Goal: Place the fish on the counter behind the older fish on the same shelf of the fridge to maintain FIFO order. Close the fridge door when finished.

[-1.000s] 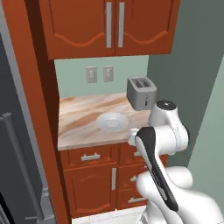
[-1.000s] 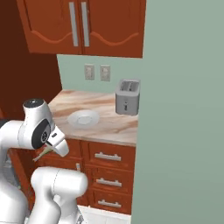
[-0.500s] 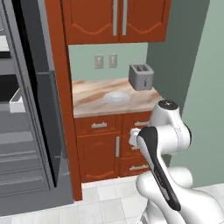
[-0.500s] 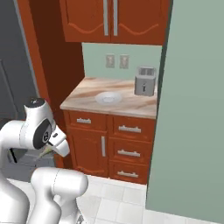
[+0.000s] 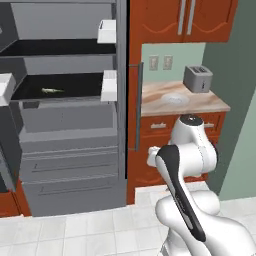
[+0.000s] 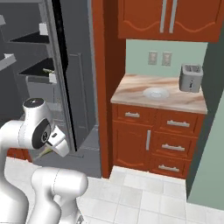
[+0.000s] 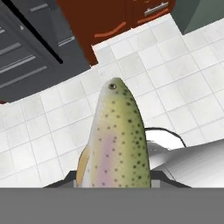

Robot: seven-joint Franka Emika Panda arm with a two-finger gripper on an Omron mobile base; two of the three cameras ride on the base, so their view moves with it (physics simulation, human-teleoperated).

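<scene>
My gripper [image 7: 114,183] is shut on the fish [image 7: 116,140], a plump spotted fish that points head-first away from the hand, above the white tiled floor. From the right base view the hand [image 6: 56,142] hangs low in front of the fridge [image 6: 72,87], a tan bit of fish [image 6: 44,152] showing under it. The fridge [image 5: 65,150] stands open. The older fish [image 5: 51,90], slim and yellowish, lies on the black shelf [image 5: 80,82] at its left part. The counter [image 5: 200,104] lies to the right of the fridge.
A toaster [image 5: 197,78] and a pale plate [image 5: 175,98] sit on the counter. The open right fridge door [image 5: 120,100] with white bins [image 5: 109,86] stands between shelf and counter. Grey drawers [image 5: 70,165] fill the fridge's lower part. The floor [image 7: 175,78] is white tile.
The whole picture has swung from the counter to the open fridge, so the base has moved. The fish stays in the shut gripper.
</scene>
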